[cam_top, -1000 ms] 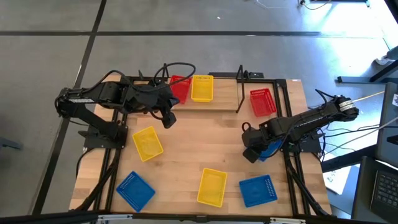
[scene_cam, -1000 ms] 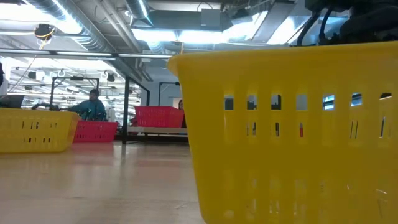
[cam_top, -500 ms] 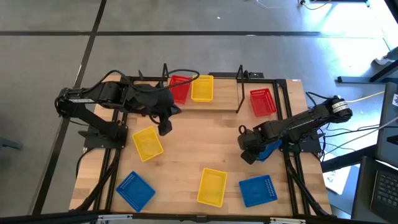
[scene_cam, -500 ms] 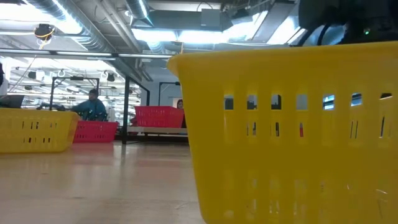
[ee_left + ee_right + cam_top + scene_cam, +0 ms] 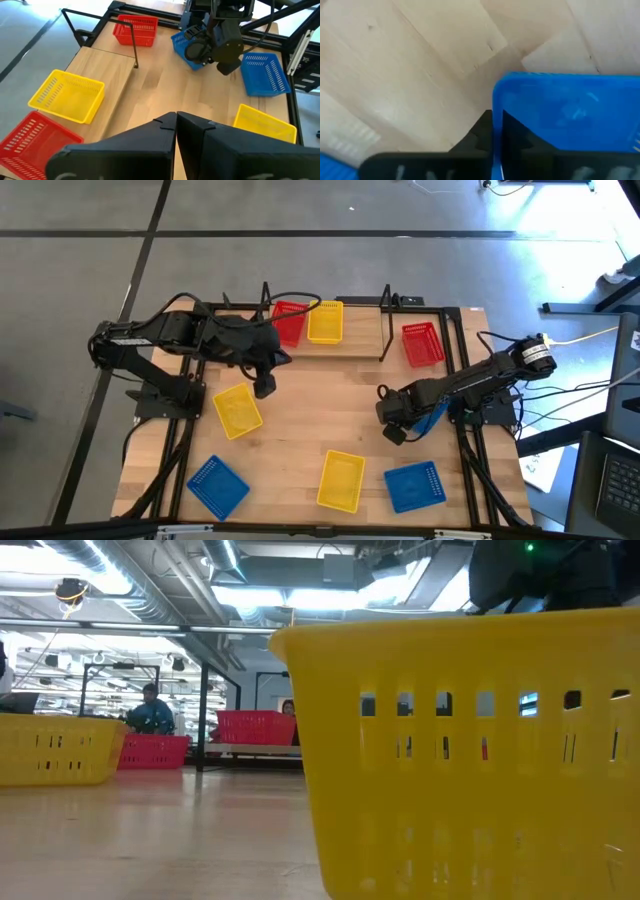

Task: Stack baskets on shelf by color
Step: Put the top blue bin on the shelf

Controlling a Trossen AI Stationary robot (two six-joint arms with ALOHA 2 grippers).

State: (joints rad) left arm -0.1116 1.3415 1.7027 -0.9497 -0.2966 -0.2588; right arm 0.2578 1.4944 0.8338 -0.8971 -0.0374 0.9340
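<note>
Baskets: perforated plastic rectangles; a red basket [image 5: 288, 321] and yellow basket [image 5: 325, 321] sit side by side on the shelf [image 5: 350, 340], light wood with thin black rods.
Table: pale planks, grey floor around.
Right gripper [image 5: 392, 432]: clamped on the rim of a blue basket [image 5: 432, 418], standing on the table's right side.
Left gripper [image 5: 264, 386]: fingers together, nothing held, well above and to one side of the loose yellow basket [image 5: 237, 409].

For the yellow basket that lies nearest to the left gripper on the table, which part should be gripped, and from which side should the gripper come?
Probably grip one wall at the rim of the yellow basket, coming straight down from above. It sits upright with its opening facing up and stands apart from the other baskets, so a finger can go inside and one outside a thin wall. The left gripper, fingers shut now, hovers well above it and off to one side; the near short wall seems easiest.
</note>
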